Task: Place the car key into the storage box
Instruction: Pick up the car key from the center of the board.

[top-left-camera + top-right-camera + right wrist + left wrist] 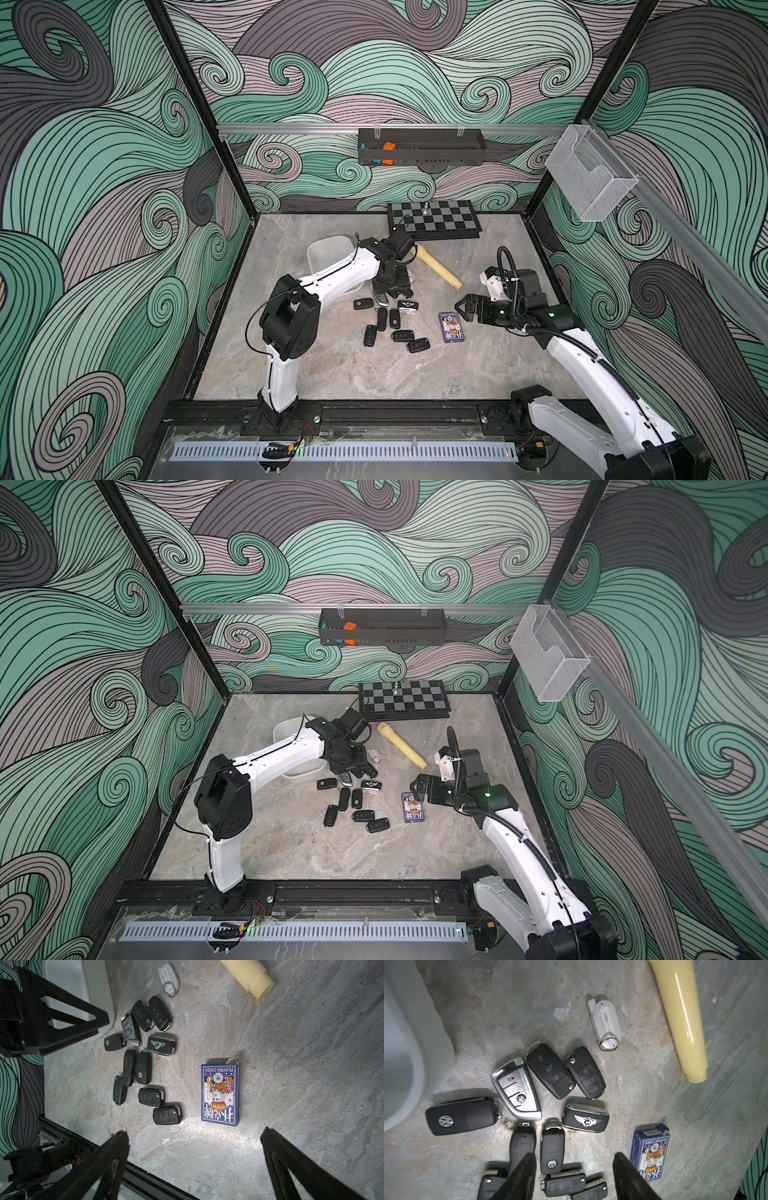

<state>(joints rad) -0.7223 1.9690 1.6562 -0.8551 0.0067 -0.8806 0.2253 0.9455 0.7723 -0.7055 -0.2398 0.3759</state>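
Lying on bench [332, 374]: ten keys [143, 1068], clustered just beside white box [328, 249]; left fingers [523, 1178] parted, empty, above the cluster; right fingers [116, 1151] wide apart, empty, near card pack [220, 1093].

car keys [394, 318] right of storage box [328, 249], card pack [450, 327] further right, flashlight [438, 270] behind

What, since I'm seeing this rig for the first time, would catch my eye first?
A cluster of car keys scattered mid-table, with the left pincer open above them. The white storage box sits beside them, partly under the left arm; a blue playing-card box lies by the open right pincer.
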